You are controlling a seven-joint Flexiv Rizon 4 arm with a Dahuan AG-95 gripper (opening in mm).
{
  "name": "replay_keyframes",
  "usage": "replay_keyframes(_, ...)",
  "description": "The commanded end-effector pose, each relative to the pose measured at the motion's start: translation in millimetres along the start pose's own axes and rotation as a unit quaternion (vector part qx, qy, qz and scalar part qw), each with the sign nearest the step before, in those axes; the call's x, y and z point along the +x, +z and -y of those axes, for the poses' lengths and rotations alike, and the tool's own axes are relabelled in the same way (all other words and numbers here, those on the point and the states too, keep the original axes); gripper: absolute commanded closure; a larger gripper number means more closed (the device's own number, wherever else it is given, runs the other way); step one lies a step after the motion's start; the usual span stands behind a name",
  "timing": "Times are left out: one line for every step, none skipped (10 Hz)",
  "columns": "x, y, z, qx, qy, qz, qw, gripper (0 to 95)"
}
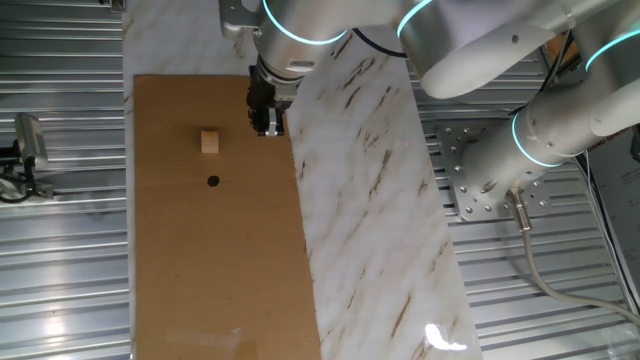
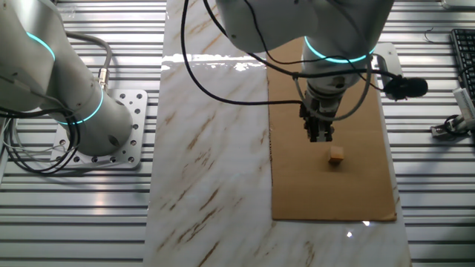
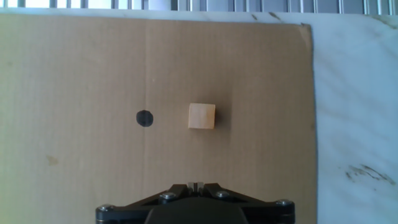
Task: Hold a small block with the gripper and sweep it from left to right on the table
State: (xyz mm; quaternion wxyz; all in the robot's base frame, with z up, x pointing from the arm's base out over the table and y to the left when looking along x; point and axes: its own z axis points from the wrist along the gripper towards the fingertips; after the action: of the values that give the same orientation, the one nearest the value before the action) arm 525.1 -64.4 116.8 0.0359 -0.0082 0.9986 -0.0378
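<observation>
The small block (image 1: 209,142) is a pale tan wooden cube lying free on the brown panel of the table (image 1: 220,270). It also shows in the other fixed view (image 2: 336,155) and in the hand view (image 3: 201,116). The black gripper (image 1: 268,128) hangs over the brown panel near its seam with the marble, to the right of the block and apart from it. In the other fixed view the gripper (image 2: 320,136) is just above the block. In the hand view the gripper (image 3: 196,185) shows its fingers pressed together, holding nothing.
A small black round dot (image 1: 212,181) lies on the brown panel near the block, also in the hand view (image 3: 144,118). The marble panel (image 1: 370,190) lies right of the brown one. The gripper's white arm (image 1: 560,130) stands on a base plate on the ribbed metal surround.
</observation>
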Motion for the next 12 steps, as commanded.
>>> replay_keyframes(-1.8,6.7,3.6,-0.004,-0.004,-0.002,1.0,95.0)
replay_keyframes(-3.4,11.6,6.2,-0.006,-0.007,-0.002,1.0,95.0)
replay_keyframes(-5.7,18.2,9.5,-0.009,-0.012,0.0,0.9999,95.0)
replay_keyframes(-8.2,24.1,13.1,-0.011,-0.02,0.003,0.9997,95.0)
replay_keyframes(-10.4,27.7,15.4,-0.012,-0.025,0.003,0.9996,95.0)
replay_keyframes(-14.4,30.7,17.8,-0.015,-0.028,0.001,0.9995,95.0)
replay_keyframes(-18.2,31.8,19.0,-0.019,-0.028,-0.001,0.9994,95.0)
replay_keyframes(-21.1,32.5,19.6,-0.02,-0.028,-0.001,0.9994,95.0)
replay_keyframes(-28.6,35.1,21.0,-0.028,-0.027,-0.004,0.9992,95.0)
replay_keyframes(-32.6,37.1,22.0,-0.033,-0.028,-0.002,0.9991,95.0)
replay_keyframes(-38.1,40.3,23.7,-0.034,-0.033,-0.002,0.9989,95.0)
replay_keyframes(-40.5,42.0,24.3,-0.033,-0.034,-0.002,0.9989,95.0)
